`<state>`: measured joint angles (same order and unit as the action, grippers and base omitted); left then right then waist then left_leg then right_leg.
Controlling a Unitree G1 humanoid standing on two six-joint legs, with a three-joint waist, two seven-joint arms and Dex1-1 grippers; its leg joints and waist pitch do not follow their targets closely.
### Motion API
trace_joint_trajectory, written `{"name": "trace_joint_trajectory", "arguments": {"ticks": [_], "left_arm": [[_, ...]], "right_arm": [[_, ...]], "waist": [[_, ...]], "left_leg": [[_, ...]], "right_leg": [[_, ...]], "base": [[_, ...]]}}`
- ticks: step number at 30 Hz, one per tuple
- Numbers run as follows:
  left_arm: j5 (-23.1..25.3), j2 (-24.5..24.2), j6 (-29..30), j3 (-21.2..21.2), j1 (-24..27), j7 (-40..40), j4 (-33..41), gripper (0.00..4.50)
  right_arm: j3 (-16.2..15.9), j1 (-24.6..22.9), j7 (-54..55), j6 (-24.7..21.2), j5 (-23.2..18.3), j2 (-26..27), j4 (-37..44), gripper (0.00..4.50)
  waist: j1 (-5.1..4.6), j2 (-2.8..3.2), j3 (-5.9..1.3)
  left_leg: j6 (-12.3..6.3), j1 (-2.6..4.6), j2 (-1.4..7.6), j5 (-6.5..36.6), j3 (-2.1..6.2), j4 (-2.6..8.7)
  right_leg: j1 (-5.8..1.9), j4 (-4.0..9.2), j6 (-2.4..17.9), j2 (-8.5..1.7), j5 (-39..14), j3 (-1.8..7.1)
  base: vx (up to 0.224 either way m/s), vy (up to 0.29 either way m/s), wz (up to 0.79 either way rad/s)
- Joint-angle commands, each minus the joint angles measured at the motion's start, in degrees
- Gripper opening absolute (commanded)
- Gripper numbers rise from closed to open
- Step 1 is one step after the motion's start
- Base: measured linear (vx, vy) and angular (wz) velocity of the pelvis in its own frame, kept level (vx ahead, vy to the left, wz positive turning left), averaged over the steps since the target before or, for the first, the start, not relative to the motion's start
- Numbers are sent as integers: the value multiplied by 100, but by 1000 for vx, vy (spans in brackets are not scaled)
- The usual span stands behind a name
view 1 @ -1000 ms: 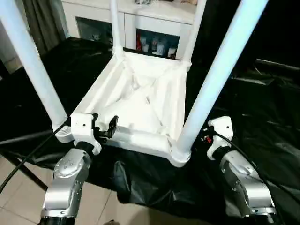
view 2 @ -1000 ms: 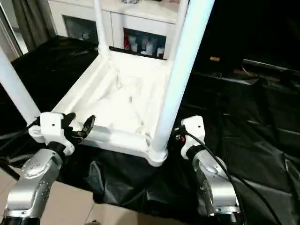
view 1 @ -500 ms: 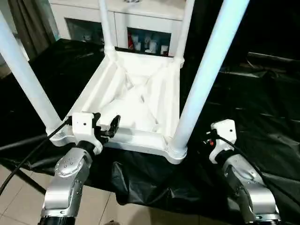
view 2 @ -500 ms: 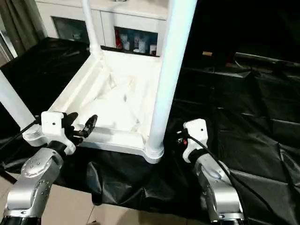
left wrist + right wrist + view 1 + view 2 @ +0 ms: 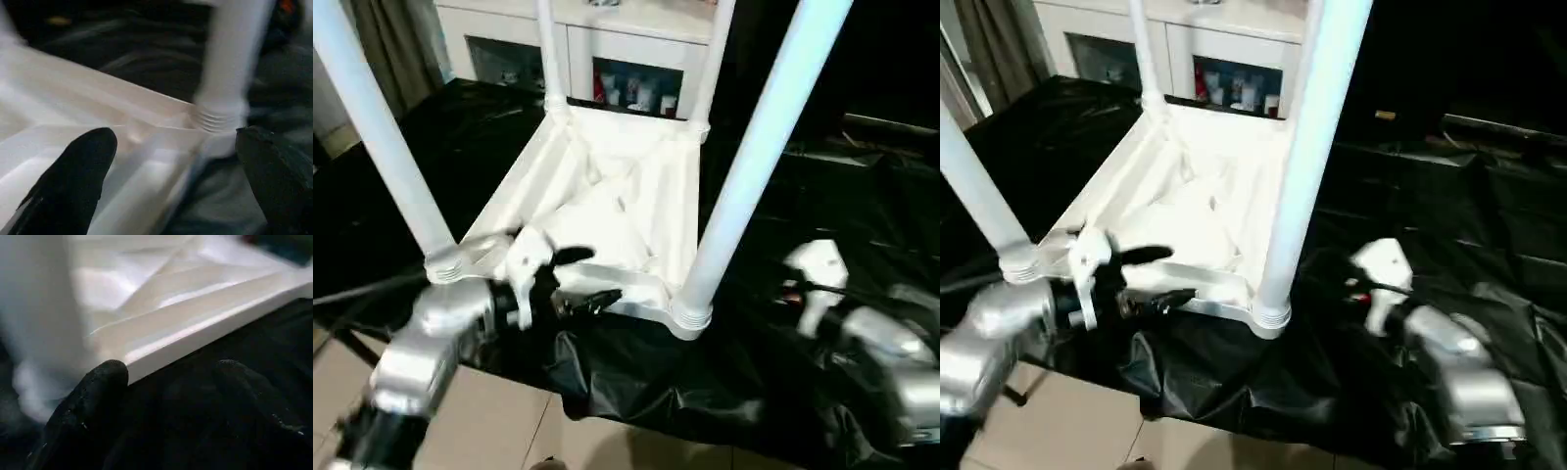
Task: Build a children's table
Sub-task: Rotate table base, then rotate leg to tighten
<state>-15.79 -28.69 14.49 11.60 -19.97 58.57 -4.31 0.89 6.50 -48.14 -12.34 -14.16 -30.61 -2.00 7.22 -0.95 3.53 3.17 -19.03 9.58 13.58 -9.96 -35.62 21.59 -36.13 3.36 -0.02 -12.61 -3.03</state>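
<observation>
children's table (image 5: 607, 211) flipped, legs up, on black sheet (image 5: 862, 225) | left gripper (image 5: 578, 279) fingers spread at table's near rim | right gripper (image 5: 166, 382) fingers apart, just beside table's near-right corner

silver forearms (image 5: 416, 352), white wrist housings (image 5: 815, 264) — black cables trailing (a red spot on the right one), black fingers (image 5: 73, 176).

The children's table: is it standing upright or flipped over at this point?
Flipped over. The children's table lies top-down on the black sheet, its rimmed underside facing up and its legs rising out of the corner sockets.
</observation>
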Motion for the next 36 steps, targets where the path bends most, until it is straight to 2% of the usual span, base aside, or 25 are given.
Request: {"name": "trace_joint_trajectory", "arguments": {"ticks": [1, 2, 3, 4, 5, 7, 10, 11, 13, 14, 16, 20, 22, 23, 26, 29, 30, 31, 32, 33, 34, 35, 36], "left_arm": [[321, -87, -153, 310, -275, 400, -376, 442], [413, -76, -241, 428, -487, 556, -625, 442], [413, -76, -241, 428, -487, 556, -625, 442], [573, 42, -476, 634, -913, 842, -1207, 417], [596, 69, -519, 676, -999, 910, -1334, 417], [882, 220, -795, 920, -1407, 1128, -2022, 403], [1063, 310, -972, 1041, -1619, 1090, -2419, 373], [1146, 354, -1073, 1079, -1718, 1037, -2612, 368], [1293, 464, -1219, 1152, -1925, 957, -3029, 347], [1328, 536, -1271, 1191, -2026, 1024, -3239, 347], [1350, 597, -1341, 1223, -2112, 1107, -3424, 332], [1478, 802, -1680, 1285, -2384, 1241, -3995, 293], [1537, 907, -1788, 1280, -2501, 1215, -4238, 289], [1563, 934, -1819, 1285, -2535, 1201, -4312, 265], [1630, 1053, -1953, 1291, -2680, 1216, -4645, 241], [1641, 1216, -2109, 1233, -2852, 1303, -5035, 210], [1651, 1232, -2131, 1232, -2872, 1309, -5080, 202], [1675, 1261, -2178, 1228, -2907, 1333, -5166, 202], [1684, 1272, -2195, 1226, -2919, 1342, -5196, 186], [1721, 1338, -2255, 1222, -2977, 1368, -5337, 175], [1745, 1380, -2287, 1221, -3011, 1386, -5420, 175], [1771, 1421, -2317, 1225, -3045, 1395, -5506, 166], [1789, 1447, -2362, 1220, -3078, 1402, -5595, 157]], "right_arm": [[-69, -62, -456, -103, -128, -263, 233, 329], [-98, -106, -640, -105, -156, -421, 284, 329], [-98, -106, -640, -105, -156, -421, 284, 329], [-176, -203, -942, -181, -234, -684, 447, 329], [-197, -219, -992, -201, -249, -730, 485, 329], [-252, -284, -1139, -330, -294, -860, 693, 329], [-254, -301, -1124, -387, -285, -870, 784, 329], [-260, -303, -1115, -417, -286, -869, 825, 329], [-318, -314, -1108, -531, -273, -902, 936, 329], [-385, -332, -1146, -603, -263, -951, 1009, 329], [-437, -344, -1185, -663, -269, -990, 1064, 329], [-515, -321, -1273, -834, -305, -1038, 1156, 329], [-546, -308, -1290, -873, -280, -1062, 1182, 329], [-551, -304, -1289, -880, -274, -1066, 1189, 329], [-573, -290, -1269, -934, -264, -1080, 1232, 329], [-591, -277, -1242, -1006, -258, -1089, 1284, 329], [-597, -274, -1234, -1012, -247, -1092, 1286, 329], [-603, -274, -1226, -1018, -240, -1101, 1290, 329], [-605, -273, -1223, -1020, -238, -1105, 1291, 329], [-603, -281, -1187, -1026, -225, -1109, 1301, 329], [-590, -298, -1167, -1029, -225, -1112, 1312, 329], [-571, -319, -1145, -1031, -225, -1112, 1321, 329], [-564, -328, -1135, -1035, -226, -1113, 1325, 329]], "waist": [[21, 65, -347], [11, 36, -332], [32, 27, -359], [26, 53, -357], [46, 98, -379], [68, 101, -386], [86, 90, -416], [92, 182, -417], [130, 156, -441], [147, 203, -448], [172, 182, -445], [251, 208, -471], [299, 230, -481], [310, 229, -477], [322, 233, -484], [329, 243, -488], [330, 281, -486], [317, 252, -492], [314, 250, -494], [304, 320, -497], [301, 299, -492], [314, 363, -493], [301, 333, -490]], "left_leg": [[-377, -26, 367, 215, 196, 403], [-428, -42, 349, 209, 188, 405], [-462, -40, 334, 155, 186, 385], [-517, -85, 324, 78, 199, 380], [-542, -34, 317, 125, 178, 353], [-584, -68, 327, 84, 198, 363], [-580, -98, 333, 17, 205, 344], [-570, -91, 327, 44, 203, 333], [-572, -71, 327, 70, 199, 323], [-570, -79, 357, 26, 214, 329], [-599, -94, 351, 20, 203, 317], [-654, -131, 366, -76, 216, 308], [-634, -129, 383, -39, 219, 304], [-623, -135, 371, -14, 214, 304], [-617, -130, 389, 14, 223, 315], [-607, -138, 370, 29, 221, 311], [-615, -147, 377, 23, 233, 315], [-617, -161, 384, 23, 237, 314], [-622, -166, 375, 9, 237, 310], [-642, -163, 365, 11, 232, 298], [-645, -154, 365, 39, 232, 302], [-631, -152, 360, 55, 236, 301], [-639, -146, 365, 89, 227, 305]], "right_leg": [[-297, 478, 515, -785, -907, 429], [-298, 516, 490, -770, -929, 423], [-322, 495, 452, -778, -902, 426], [-331, 501, 467, -785, -831, 415], [-300, 530, 420, -758, -905, 408], [-328, 509, 429, -760, -819, 386], [-343, 493, 397, -798, -785, 368], [-315, 525, 420, -785, -822, 357], [-323, 533, 390, -770, -833, 348], [-311, 507, 454, -778, -676, 334], [-313, 512, 481, -789, -600, 327], [-318, 493, 428, -804, -542, 300], [-303, 489, 403, -834, -570, 293], [-311, 503, 382, -836, -626, 288], [-308, 509, 336, -851, -681, 277], [-325, 512, 356, -852, -610, 269], [-320, 512, 372, -862, -600, 262], [-339, 500, 383, -872, -527, 260], [-342, 500, 380, -873, -498, 258], [-327, 526, 362, -862, -488, 250], [-329, 535, 355, -856, -513, 249], [-329, 531, 365, -859, -554, 246], [-325, 554, 356, -851, -613, 241]], "base": [[0, 0, 0], [0, 0, 0], [0, 0, 0], [0, 0, 0], [0, 0, 0], [0, 0, 0], [0, 0, 0], [0, 0, 0], [0, 0, 0], [0, 0, 0], [0, 0, 0], [0, 0, 0], [0, 0, 0], [0, 0, 0], [0, 0, 0], [0, 0, 0], [0, 0, 0], [0, 0, 0], [0, 0, 0], [0, 0, 0], [0, 0, 0], [0, 0, 0], [0, 0, 0]]}}
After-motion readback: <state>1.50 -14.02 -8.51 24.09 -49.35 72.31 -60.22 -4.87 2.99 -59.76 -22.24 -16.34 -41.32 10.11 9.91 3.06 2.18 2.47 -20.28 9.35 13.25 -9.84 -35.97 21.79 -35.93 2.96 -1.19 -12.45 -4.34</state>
